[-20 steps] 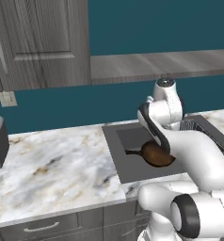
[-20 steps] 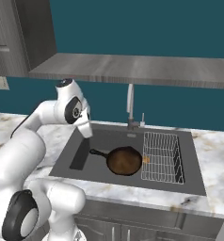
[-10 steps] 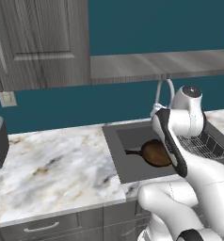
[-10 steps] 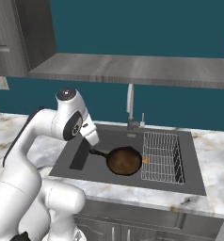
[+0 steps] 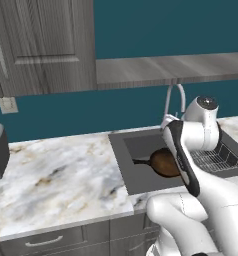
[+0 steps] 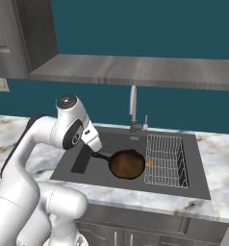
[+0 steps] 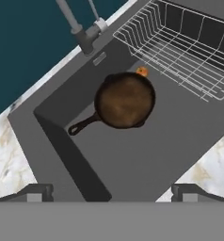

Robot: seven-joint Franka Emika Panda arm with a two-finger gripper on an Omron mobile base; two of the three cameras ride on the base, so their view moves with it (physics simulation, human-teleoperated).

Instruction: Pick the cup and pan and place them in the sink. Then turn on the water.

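Round dark pan (image 7: 124,100); rectangular grey sink (image 7: 180,127)

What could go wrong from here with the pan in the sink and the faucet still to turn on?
The open pincer hangs above the sink; reaching for the faucet could clip the pan or the wire rack. No green cup shows in the basin, so that step may get skipped.

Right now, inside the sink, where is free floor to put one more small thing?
The sink floor is bare between the pan and the near wall. It is crowded toward the wire rack, where a small orange thing touches the pan's rim.
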